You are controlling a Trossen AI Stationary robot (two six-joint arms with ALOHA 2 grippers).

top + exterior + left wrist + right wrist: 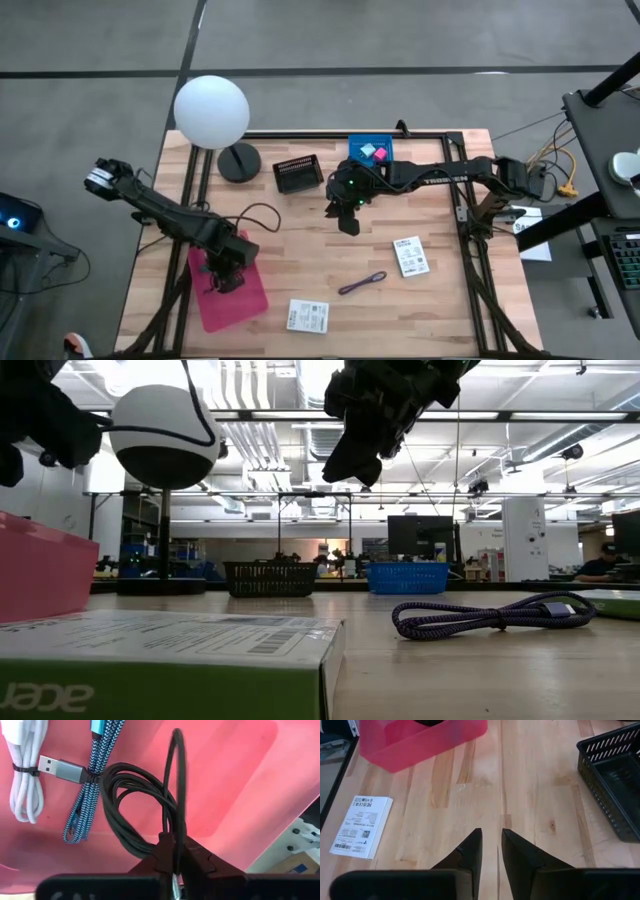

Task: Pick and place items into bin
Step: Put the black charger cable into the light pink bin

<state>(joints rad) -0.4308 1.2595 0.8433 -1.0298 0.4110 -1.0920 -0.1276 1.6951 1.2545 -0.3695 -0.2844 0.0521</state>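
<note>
My left gripper (pixel 228 276) is over the pink bin (pixel 250 296) and shut on a black coiled cable (pixel 131 815). A white cable (pixel 22 780) and a blue braided cable (pixel 92 775) lie on the bin's floor. My right gripper (pixel 347 218) hovers above bare table between the black basket (pixel 298 174) and the purple cable (pixel 362 283). It points down, its fingers (pixel 470 851) a narrow gap apart and empty. The pink cube (pixel 380 155) and pale teal cube (pixel 367 150) sit in the blue bin (pixel 356 146). Two white packets (pixel 410 256) (pixel 308 316) lie flat. No pen shows. My left gripper pinches one strand of the black cable's loop (pixel 176 840) between its two fingers, coming from above and pointing down into the pink bin. The rest of the coil hangs below the fingers against the bin's inside; whether it rests on the floor I cannot tell.
A lamp with a white globe (pixel 211 110) and a round black base (pixel 238 161) stands at the far left. The black frame rails (pixel 462 215) run along the table's right side. Bare wood (pixel 300 250) lies between the pink bin and the right packet.
</note>
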